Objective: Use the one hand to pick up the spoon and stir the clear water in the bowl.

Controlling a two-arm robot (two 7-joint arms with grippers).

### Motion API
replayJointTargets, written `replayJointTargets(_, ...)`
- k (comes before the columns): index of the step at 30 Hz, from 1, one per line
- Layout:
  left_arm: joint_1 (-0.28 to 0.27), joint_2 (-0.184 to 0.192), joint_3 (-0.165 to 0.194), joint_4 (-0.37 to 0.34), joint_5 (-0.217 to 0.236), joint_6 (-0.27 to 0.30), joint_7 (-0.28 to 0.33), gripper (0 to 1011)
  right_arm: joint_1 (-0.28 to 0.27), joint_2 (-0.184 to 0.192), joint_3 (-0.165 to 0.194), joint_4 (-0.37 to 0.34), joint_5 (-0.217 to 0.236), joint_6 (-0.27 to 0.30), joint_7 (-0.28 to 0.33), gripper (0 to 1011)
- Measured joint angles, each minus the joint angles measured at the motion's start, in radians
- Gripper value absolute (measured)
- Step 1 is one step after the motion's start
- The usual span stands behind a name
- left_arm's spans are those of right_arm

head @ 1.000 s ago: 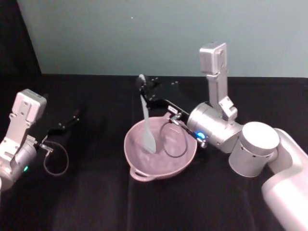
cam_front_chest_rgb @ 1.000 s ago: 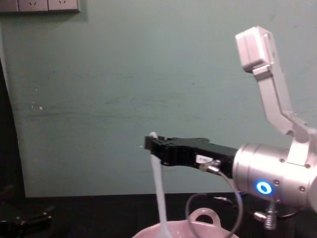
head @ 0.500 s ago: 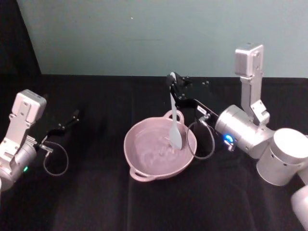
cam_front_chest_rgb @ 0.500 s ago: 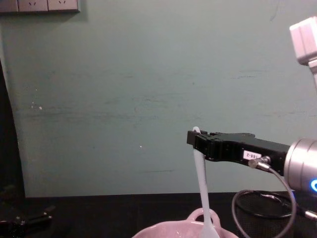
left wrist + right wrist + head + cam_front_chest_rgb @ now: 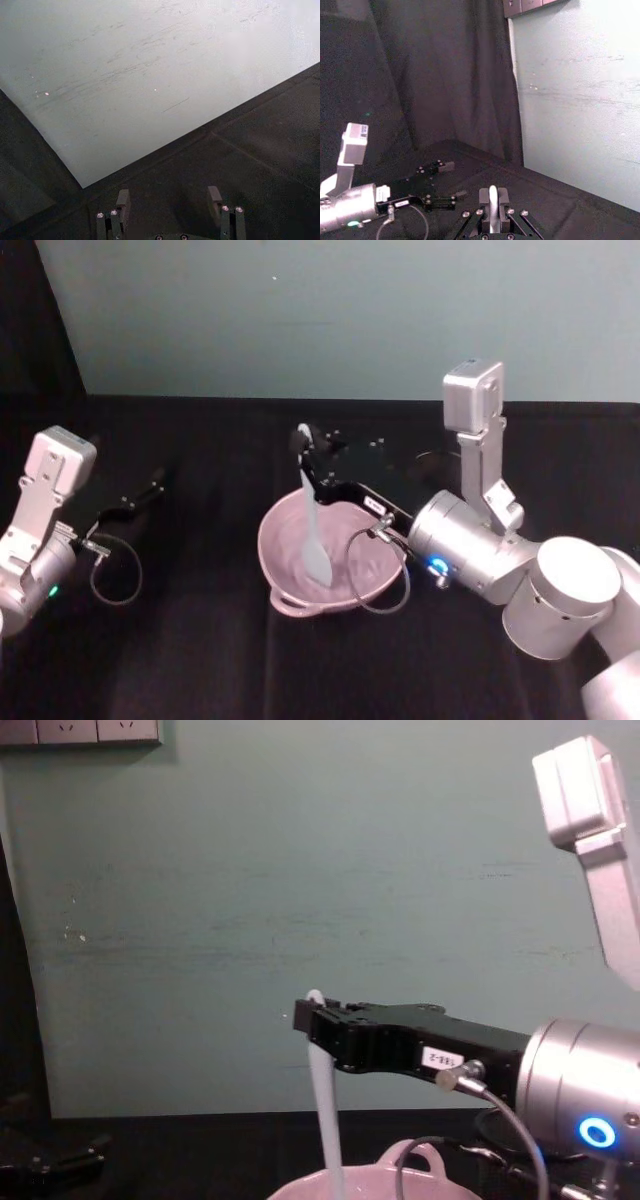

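My right gripper is shut on the top of the white spoon's handle above the pink bowl. The spoon hangs upright, its scoop down inside the bowl on the left side. From the chest view the right gripper holds the spoon over the bowl's rim. In the right wrist view the spoon's handle tip sits clamped between the fingers. My left gripper is parked at the far left of the table, open with nothing between its fingers.
A black cloth covers the table. A teal wall stands behind it. The right arm's cable loops over the bowl's right rim.
The right gripper has swung the spoon from the bowl's right side back to its left side, after moving rightward earlier. The left arm stays still.
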Motion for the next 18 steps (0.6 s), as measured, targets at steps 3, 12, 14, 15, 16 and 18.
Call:
replayJointTargets(3, 0.000, 0.000, 0.000, 0.000, 0.000, 0.000, 0.000, 1011, 0.002, -0.006, -0.007, 0.000, 0.001, -0.001, 0.000, 109)
replayJointTargets(12, 0.000, 0.000, 0.000, 0.000, 0.000, 0.000, 0.000, 1011, 0.009, -0.001, -0.002, -0.012, 0.004, -0.002, -0.001, 109)
replayJointTargets(14, 0.000, 0.000, 0.000, 0.000, 0.000, 0.000, 0.000, 1011, 0.012, 0.004, 0.004, -0.024, 0.005, -0.002, -0.003, 108)
replayJointTargets(15, 0.000, 0.000, 0.000, 0.000, 0.000, 0.000, 0.000, 1011, 0.018, 0.011, 0.014, -0.039, 0.007, 0.000, -0.006, 108)
replayJointTargets(16, 0.000, 0.000, 0.000, 0.000, 0.000, 0.000, 0.000, 1011, 0.021, 0.016, 0.019, -0.049, 0.008, 0.002, -0.007, 108)
replayJointTargets(18, 0.000, 0.000, 0.000, 0.000, 0.000, 0.000, 0.000, 1011, 0.032, 0.032, 0.037, -0.082, 0.011, 0.018, -0.014, 108)
